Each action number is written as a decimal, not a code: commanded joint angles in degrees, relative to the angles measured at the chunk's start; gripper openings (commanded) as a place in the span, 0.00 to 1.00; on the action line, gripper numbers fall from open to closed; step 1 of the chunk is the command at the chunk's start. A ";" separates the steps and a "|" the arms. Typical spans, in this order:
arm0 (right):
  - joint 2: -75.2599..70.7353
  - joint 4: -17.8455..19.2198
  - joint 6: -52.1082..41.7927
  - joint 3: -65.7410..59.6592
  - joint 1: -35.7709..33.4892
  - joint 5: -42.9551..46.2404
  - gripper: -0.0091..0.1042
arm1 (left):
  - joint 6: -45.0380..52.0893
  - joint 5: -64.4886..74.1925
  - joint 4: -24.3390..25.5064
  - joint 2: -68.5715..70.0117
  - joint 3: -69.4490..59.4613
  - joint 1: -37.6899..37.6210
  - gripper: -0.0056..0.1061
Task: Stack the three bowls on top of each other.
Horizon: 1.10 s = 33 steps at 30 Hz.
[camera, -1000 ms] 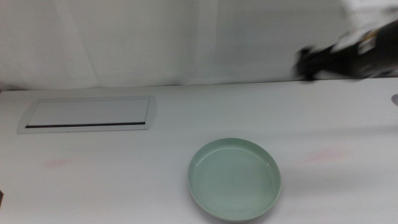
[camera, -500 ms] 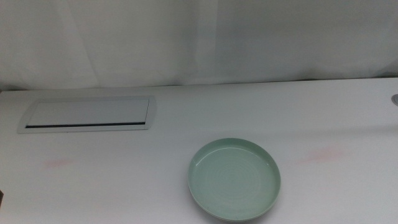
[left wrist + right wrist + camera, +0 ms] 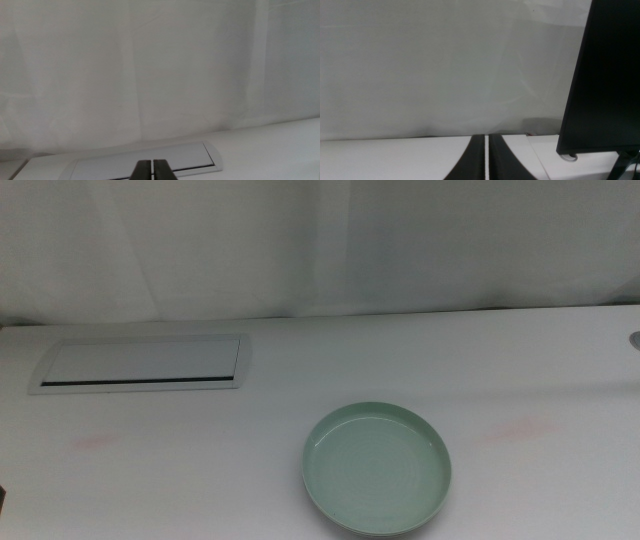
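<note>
The mint green bowl [image 3: 378, 468] sits on the white table [image 3: 200, 470], toward the near edge and a little right of centre, and it's on top of the pile. Just under its near rim a thin pale edge peeks out, so something lies beneath it, though whether that is the white bowl, the grey one or both I can't tell from here. The green bowl sits level, open side up, nothing in it.

Off to the far left of the table lies the flat silver panel [image 3: 142, 364], well apart from the bowl, with a dark slot along its near side. Behind everything hangs a white curtain [image 3: 320, 250].

No arm reaches over the table in the middle view. The left gripper [image 3: 152, 171] is pulled back and pointing across the table toward the panel [image 3: 145, 162] and the curtain; its two dark jaws are pressed together with only a hairline seam between them, and they hold nothing. The right gripper [image 3: 485, 160] is also drawn back, aimed at the curtain, with a dark monitor [image 3: 607, 80] standing off to one side of it. Its jaws are closed to a thin sliver of light between them, and there's nothing in their grip either.

A couple of faint pink smudges mark the tabletop, one near the left side [image 3: 95, 442] and one to the right of the bowl [image 3: 515, 430]
</note>
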State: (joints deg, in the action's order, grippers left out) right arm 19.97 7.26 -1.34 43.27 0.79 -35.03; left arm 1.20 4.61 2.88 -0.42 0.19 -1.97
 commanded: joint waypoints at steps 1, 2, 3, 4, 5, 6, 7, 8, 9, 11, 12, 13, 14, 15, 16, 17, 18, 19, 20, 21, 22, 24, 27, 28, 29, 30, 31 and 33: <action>-5.94 -0.98 -0.59 -5.76 0.40 0.91 0.06 | -0.15 0.24 -0.32 2.22 -2.26 0.30 0.02; -8.29 -1.12 0.05 -7.87 0.40 0.91 0.06 | -0.15 0.24 -0.32 2.22 -2.26 0.30 0.02; -10.27 -1.12 0.51 -9.87 0.40 0.76 0.06 | -0.15 0.24 -0.32 2.22 -2.26 0.30 0.02; -11.60 -1.23 1.34 -11.36 0.40 0.45 0.06 | -0.15 0.24 -0.32 2.22 -2.26 0.30 0.02; -14.17 -2.13 1.34 -14.82 0.40 0.10 0.06 | -0.15 0.24 -0.32 2.22 -2.26 0.30 0.02; -15.02 -2.53 1.34 -16.22 0.40 -0.18 0.06 | -0.15 0.24 -0.32 2.22 -2.26 0.30 0.02; -15.55 -3.01 1.34 -17.41 0.40 -0.31 0.06 | -0.15 0.24 -0.32 2.22 -2.26 0.30 0.02; -15.68 -3.58 1.34 -18.41 0.40 -0.31 0.06 | -0.15 0.24 -0.32 2.22 -2.26 0.30 0.02; -15.68 -4.68 1.34 -19.27 0.40 0.24 0.06 | -0.15 0.24 -0.32 2.22 -2.26 0.30 0.02; -15.82 -8.20 1.34 -21.62 0.40 2.91 0.06 | -0.15 0.24 -0.32 2.22 -2.26 0.30 0.02; -16.13 -9.20 2.22 -22.68 0.30 4.30 0.06 | -0.15 0.24 -0.32 2.22 -2.26 0.30 0.02; -16.55 -9.14 3.31 -24.20 0.30 6.66 0.06 | -0.15 0.24 -0.32 2.22 -2.26 0.30 0.02; -17.01 -8.96 4.01 -25.82 0.30 8.59 0.06 | -0.15 0.24 -0.32 2.22 -2.26 0.30 0.02; -17.67 -8.51 4.42 -27.58 0.30 10.28 0.06 | -0.15 0.24 -0.32 2.22 -2.26 0.30 0.02; -18.55 -7.61 4.42 -29.40 0.30 12.76 0.06 | -0.15 0.24 -0.32 2.22 -2.26 0.30 0.02; -19.52 -6.27 4.42 -31.17 0.30 14.93 0.06 | -0.15 0.24 -0.32 2.22 -2.26 0.30 0.02; -20.34 -5.16 4.42 -32.41 0.30 16.11 0.06 | -0.15 0.24 -0.32 2.22 -2.26 0.30 0.02; -21.39 -3.44 4.42 -33.89 0.30 16.91 0.06 | -0.15 0.24 -0.32 2.22 -2.26 0.30 0.02; -21.94 -2.20 4.42 -35.08 0.30 17.98 0.06 | -0.15 0.24 -0.32 2.22 -2.26 0.30 0.02; -21.83 -1.70 4.42 -36.03 0.30 18.90 0.06 | -0.15 0.28 -0.32 2.22 -2.26 0.30 0.02; -21.83 -1.70 4.42 -36.17 0.30 18.62 0.06 | -0.15 0.28 -0.32 2.22 -2.26 0.30 0.02; -21.83 -1.70 4.42 -36.17 0.30 17.89 0.06 | -0.15 0.28 -0.32 2.22 -2.26 0.30 0.02; -21.83 -1.70 4.42 -36.79 0.30 17.53 0.06 | -0.15 0.28 -0.32 2.22 -2.26 0.30 0.02; -21.83 -1.70 4.42 -37.24 0.30 17.53 0.06 | -0.15 0.28 -0.32 2.22 -2.26 0.30 0.02; -21.83 -1.90 4.42 -37.64 0.30 17.81 0.06 | -0.15 0.28 -0.32 2.22 -2.26 0.30 0.02; -21.83 -2.37 4.54 -38.22 0.30 18.74 0.06 | -0.15 0.28 -0.32 2.22 -2.26 0.30 0.02; -21.83 -2.48 4.54 -38.61 0.30 19.19 0.06 | -0.15 0.28 -0.32 2.22 -2.26 0.30 0.02; -21.83 -3.69 4.54 -38.76 0.30 19.19 0.06 | -0.15 0.28 -0.32 2.22 -2.26 0.30 0.02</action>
State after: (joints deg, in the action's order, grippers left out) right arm 0.13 4.19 3.19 4.92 0.79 -17.00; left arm 1.28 4.61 2.88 -0.42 0.19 -1.97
